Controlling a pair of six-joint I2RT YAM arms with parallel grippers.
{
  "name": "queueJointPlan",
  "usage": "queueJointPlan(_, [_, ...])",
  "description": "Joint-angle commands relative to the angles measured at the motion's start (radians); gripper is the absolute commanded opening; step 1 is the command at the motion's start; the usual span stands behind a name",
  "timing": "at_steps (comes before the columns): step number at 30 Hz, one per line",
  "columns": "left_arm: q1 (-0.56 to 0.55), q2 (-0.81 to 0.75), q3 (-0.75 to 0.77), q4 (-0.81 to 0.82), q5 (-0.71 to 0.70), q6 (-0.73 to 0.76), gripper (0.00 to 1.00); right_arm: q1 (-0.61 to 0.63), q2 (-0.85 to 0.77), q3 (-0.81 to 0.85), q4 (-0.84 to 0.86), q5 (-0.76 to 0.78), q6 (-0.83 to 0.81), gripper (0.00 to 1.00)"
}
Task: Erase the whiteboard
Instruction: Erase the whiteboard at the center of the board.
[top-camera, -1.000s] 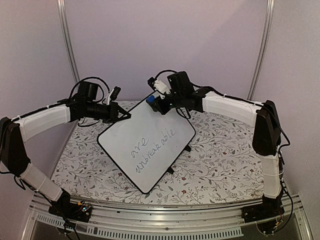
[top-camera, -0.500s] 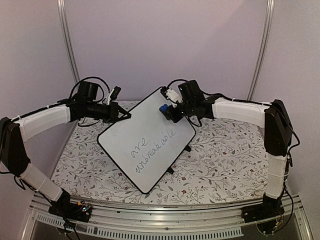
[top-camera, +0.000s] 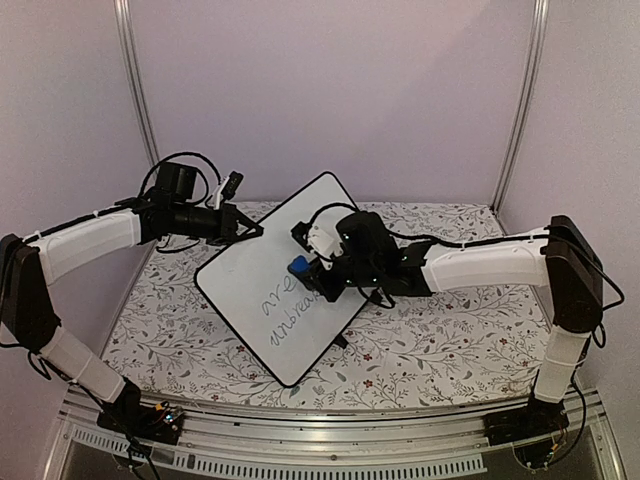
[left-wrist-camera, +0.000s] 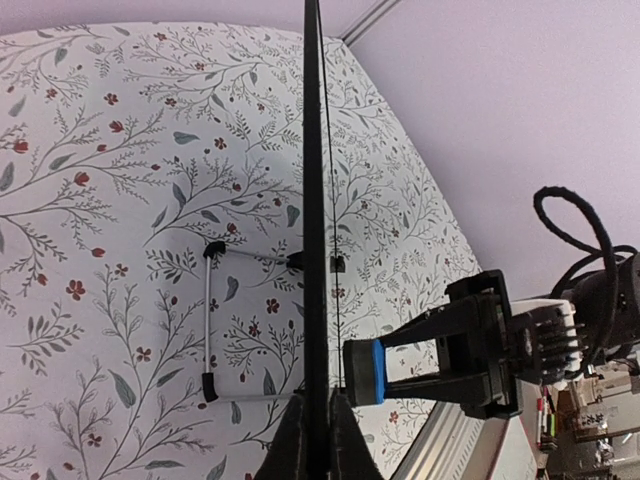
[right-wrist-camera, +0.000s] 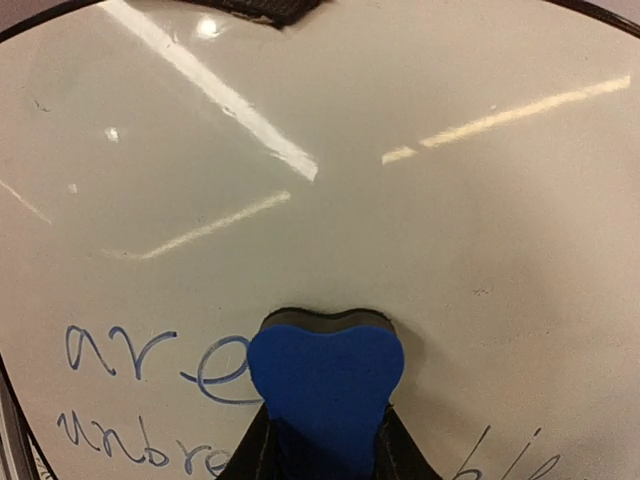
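Observation:
The whiteboard (top-camera: 247, 283) stands tilted on the floral table, with blue handwriting (right-wrist-camera: 125, 352) on its lower part. My left gripper (top-camera: 256, 231) is shut on the board's upper left rim. In the left wrist view the whiteboard (left-wrist-camera: 314, 150) shows edge-on, pinched between my left gripper (left-wrist-camera: 316, 442). My right gripper (top-camera: 307, 272) is shut on a blue eraser (top-camera: 298, 266) and presses it flat against the board's face at the first written line. In the right wrist view the eraser (right-wrist-camera: 325, 380) covers the end of "are", held by my right gripper (right-wrist-camera: 322, 455). The right forearm hides part of the writing from above.
A wire stand (left-wrist-camera: 209, 322) with black feet props the board from behind. The floral tablecloth (top-camera: 450, 330) covers the table. Purple walls and metal posts (top-camera: 138, 90) close the back, and a metal rail (top-camera: 330, 440) runs along the near edge.
My right gripper has carried the eraser from the board's top corner down across its face onto the handwriting. The left gripper and the board have not moved.

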Motion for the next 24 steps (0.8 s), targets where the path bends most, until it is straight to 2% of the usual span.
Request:
queueJointPlan(1, [-0.013,-0.006,-0.011,0.043,-0.003,0.053,0.00,-0.008,-0.036,-0.022,0.102,0.096,0.039,0.25])
queueJointPlan(9, [-0.013,-0.004,-0.013,0.045,-0.021,0.048,0.00,-0.010,-0.034,-0.065,0.200,0.167,0.047,0.26])
queueJointPlan(24, [-0.012,0.000,-0.016,0.053,-0.023,0.038,0.00,0.013,0.030,-0.158,0.399,0.155,0.095,0.27])
